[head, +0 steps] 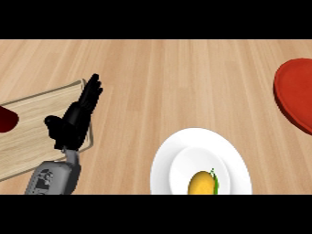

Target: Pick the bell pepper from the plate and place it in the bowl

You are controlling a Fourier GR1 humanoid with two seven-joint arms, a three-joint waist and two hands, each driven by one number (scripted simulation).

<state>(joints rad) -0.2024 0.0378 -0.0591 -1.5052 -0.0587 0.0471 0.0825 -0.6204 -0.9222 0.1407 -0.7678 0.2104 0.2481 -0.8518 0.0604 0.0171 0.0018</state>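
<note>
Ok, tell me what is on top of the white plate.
On the white plate lies one yellow-orange bell pepper with a green stem, near the plate's lower middle. Its lowest part and the plate's bottom rim run out of view, so anything there cannot be seen.

Wood-grain counter (185,77) looking matt, pale wooden board (23,132) at nine o'clock, white plate (168,160) gleaming smooth, red bowl (297,98) showing glossy

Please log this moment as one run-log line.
left hand: open, resting over wooden board | right hand: not in view | yellow bell pepper: on white plate
</note>
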